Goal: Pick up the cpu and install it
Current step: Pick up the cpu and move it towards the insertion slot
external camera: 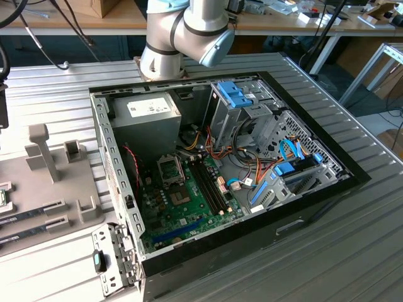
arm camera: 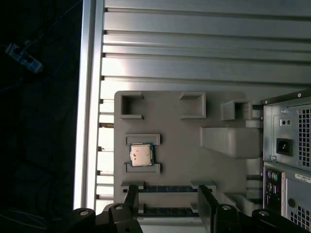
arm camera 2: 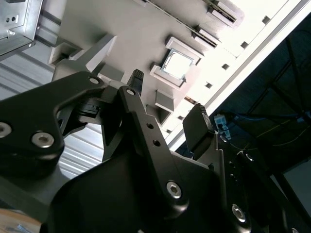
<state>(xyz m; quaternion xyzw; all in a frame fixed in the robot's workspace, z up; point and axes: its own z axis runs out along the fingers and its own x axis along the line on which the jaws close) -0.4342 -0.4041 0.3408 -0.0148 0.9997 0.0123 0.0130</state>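
- Two dark fingers (arm camera: 131, 199) of the gripper (arm camera: 168, 201) stand apart with nothing between them, over the grey fixture plate (arm camera: 184, 145) in the first wrist view.
- The cpu (arm camera: 141, 155) lies flat, silver side up, in its nest on that plate, untouched and clear of the fingertips.
- Raised lips guard two opposite sides of the chip, while the other two sides are free, with bare plate beside them.
- Likely trouble: fingers closing across the lipped sides would meet plastic instead of the chip. An off-centre pinch on the thin green rim could tilt or drop it.
- Memory sticks (arm camera: 167, 188) lie in slots just beside the nest, near the fingertips, and a low approach could clip them.
- The wedge block (arm camera: 228, 141) stands well apart from the nest.
- In the exterior view the open computer case (external camera: 104, 145) takes up the centre of the frame.
- The cpu socket (external camera: 170, 168) sits centre-left on the motherboard (external camera: 189, 201).
- It is hemmed in by the power supply (external camera: 141, 116) above and the memory slots to its right.
- Loose cables (external camera: 214, 148) lie near, so I judge the room for coming down onto the socket to be tight.
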